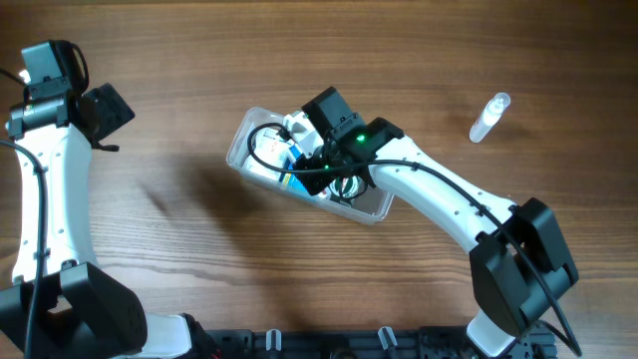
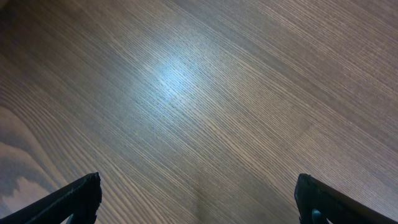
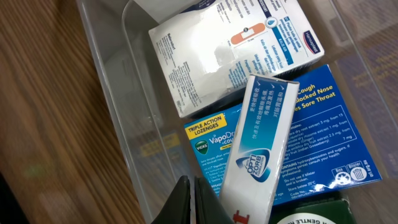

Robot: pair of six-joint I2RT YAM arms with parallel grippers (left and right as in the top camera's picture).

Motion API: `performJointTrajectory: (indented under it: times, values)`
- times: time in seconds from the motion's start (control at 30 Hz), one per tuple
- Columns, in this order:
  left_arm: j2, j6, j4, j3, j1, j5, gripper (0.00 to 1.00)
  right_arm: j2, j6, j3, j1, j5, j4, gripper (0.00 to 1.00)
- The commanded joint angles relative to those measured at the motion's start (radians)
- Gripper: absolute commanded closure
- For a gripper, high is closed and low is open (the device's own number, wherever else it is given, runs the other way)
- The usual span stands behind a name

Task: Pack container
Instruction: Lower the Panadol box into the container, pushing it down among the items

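Centre frame, the right gripper [image 3: 194, 190], jaws pressed together, hangs over the container [image 1: 242, 143], apparently to nudge a narrow white box [image 3: 261, 143] flat. The left gripper [image 2: 198, 198] (jaws wide apart) hangs upper left, clear of the work; a small bottle [image 1: 489, 117] lies unpacked, upper right.

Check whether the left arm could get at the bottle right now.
Probably not easily. The bottle lies far right on the table, while the left gripper hangs open at the far left, with the container and the right arm between them.
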Motion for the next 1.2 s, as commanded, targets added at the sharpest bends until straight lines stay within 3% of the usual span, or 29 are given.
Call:
performJointTrajectory:
  times: [0.0,0.6,1.17]
  values:
    - [-0.017,0.002,0.002,0.006,0.002,-0.013,0.0,0.029,-0.019,0.003,0.002,-0.006,0.005,0.96]
    - [-0.017,0.002,0.003,0.006,0.002,-0.013,0.0,0.077,-0.041,-0.006,-0.002,0.071,0.039,0.96]
    - [-0.018,0.002,0.003,0.006,0.002,-0.013,0.0,-0.023,-0.037,-0.001,-0.018,0.144,-0.018,0.96]
